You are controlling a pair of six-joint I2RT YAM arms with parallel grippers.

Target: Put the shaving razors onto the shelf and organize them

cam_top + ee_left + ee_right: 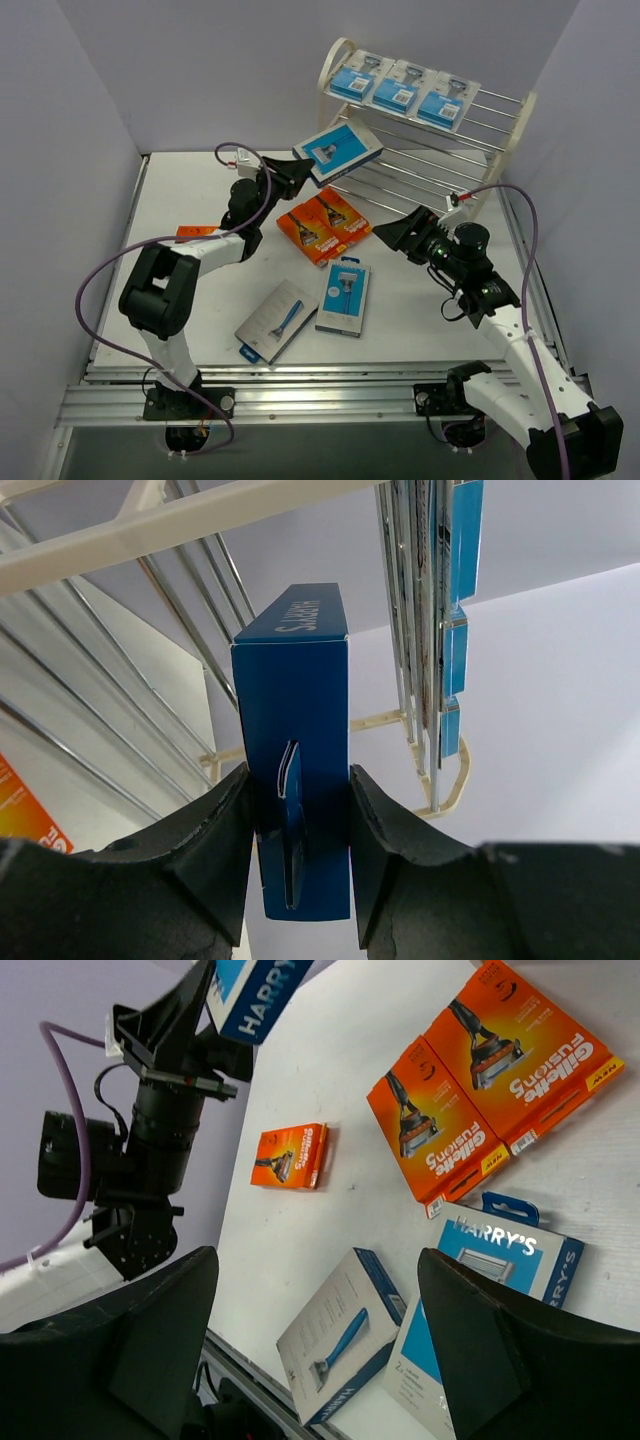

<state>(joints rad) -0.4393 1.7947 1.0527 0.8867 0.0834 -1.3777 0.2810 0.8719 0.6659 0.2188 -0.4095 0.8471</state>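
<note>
Your left arm (165,290) and right arm (520,350) match: white link shells, bulky black joint housings. The left end effector (297,177) and right end effector (395,228) are all black. The fingers (215,850) are matte, rough-grained and wedge-shaped. A purple cable (97,272) loops loose off your left arm, and a second cable (538,232), also purple, runs off the right. Small white connector (460,198) at the right wrist. Left base (185,402) is black.
</note>
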